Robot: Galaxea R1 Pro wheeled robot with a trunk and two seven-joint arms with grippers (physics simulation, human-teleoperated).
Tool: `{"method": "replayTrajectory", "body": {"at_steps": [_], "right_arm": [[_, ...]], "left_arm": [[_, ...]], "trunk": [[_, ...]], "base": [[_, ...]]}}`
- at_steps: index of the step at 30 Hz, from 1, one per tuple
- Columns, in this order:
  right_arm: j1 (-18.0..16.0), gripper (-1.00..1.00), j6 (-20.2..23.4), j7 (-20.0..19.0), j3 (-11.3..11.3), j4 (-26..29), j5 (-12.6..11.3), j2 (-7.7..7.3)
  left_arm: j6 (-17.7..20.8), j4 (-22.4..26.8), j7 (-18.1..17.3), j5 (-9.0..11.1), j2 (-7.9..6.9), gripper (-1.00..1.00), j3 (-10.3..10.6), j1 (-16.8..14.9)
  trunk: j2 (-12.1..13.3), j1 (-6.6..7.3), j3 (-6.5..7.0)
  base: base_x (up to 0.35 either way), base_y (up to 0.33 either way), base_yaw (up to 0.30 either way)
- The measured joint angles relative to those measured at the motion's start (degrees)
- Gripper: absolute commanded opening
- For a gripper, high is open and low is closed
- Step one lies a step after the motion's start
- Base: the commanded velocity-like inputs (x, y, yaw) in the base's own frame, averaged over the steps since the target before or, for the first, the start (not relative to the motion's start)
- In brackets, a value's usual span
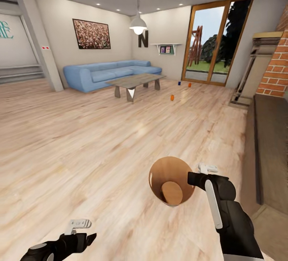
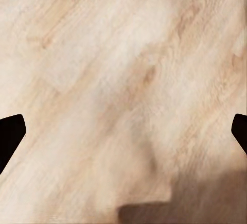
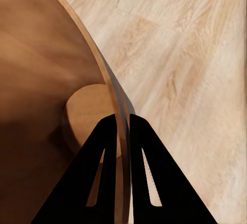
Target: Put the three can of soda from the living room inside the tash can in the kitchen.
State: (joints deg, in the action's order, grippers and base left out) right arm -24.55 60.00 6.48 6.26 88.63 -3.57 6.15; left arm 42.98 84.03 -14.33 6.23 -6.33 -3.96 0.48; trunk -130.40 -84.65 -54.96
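R gripper [image 3: 122, 131] clamped on the bin [image 1: 171, 181] rim — held up over the wood floor [image 1: 100, 141]. L gripper [image 2: 123, 131] spread wide, empty. Three cans [image 1: 172, 97] on the floor far ahead, betw. table [image 1: 136, 81] and glass doors [image 1: 212, 41].

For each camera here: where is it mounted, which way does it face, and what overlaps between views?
Head view: on the head, looking forward-down across the living room; both arms, left gripper, right gripper on the trash can.
Left wrist view: faces the wood floor, fingertips apart.
Right wrist view: fingers pinch the bin's rim.
Shared: bin, floor.
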Motion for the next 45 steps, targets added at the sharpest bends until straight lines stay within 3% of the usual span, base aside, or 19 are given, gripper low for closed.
{"method": "replayTrajectory", "body": {"at_steps": [26,45], "right_arm": [[-0.02,-1.0,0.0,-0.03,-0.02,0.0,0.0,0.0],[0.0,-1.0,0.0,0.0,-0.02,-0.03,0.09,0.0]], "left_arm": [[0.0,0.0,0.0,0.08,0.0,1.0,0.0,-0.03],[0.06,0.0,-0.08,0.3,0.0,1.0,0.0,-0.01]], "trunk": [[0.0,0.0,0.0],[0.0,0.0,0.0]], "base": [[0.332,0.092,-0.221],[0.337,0.007,-0.211]]}}
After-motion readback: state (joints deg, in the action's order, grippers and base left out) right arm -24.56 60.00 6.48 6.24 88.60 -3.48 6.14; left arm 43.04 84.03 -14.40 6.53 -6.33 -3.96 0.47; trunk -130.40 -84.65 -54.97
